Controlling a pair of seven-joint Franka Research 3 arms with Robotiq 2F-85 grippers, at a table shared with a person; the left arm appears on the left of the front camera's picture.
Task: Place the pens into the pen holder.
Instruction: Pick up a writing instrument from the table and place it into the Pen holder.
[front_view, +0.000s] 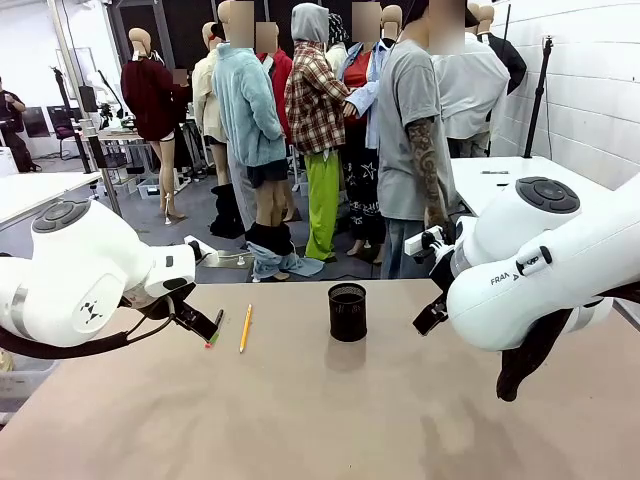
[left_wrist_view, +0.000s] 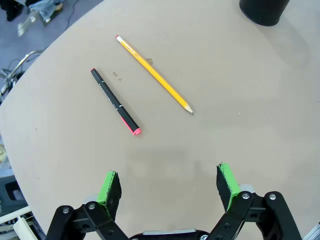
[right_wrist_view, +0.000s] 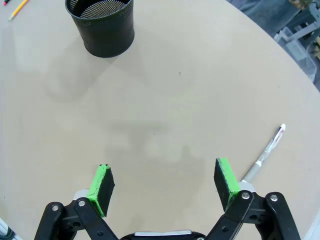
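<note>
On tan table (front_view: 300, 420): pen holder (front_view: 347, 312), yellow pencil (front_view: 245, 328) apart; person (front_view: 408, 150) standing beyond.

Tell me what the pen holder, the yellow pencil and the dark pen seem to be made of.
Pen holder: black mesh, seemingly metal, matte; fine holes show through its wall.
Yellow pencil: probably painted wood, glossy, with a sharpened dark tip.
Dark pen: likely matte black plastic with a pink-red end, though I cannot be sure.
</note>
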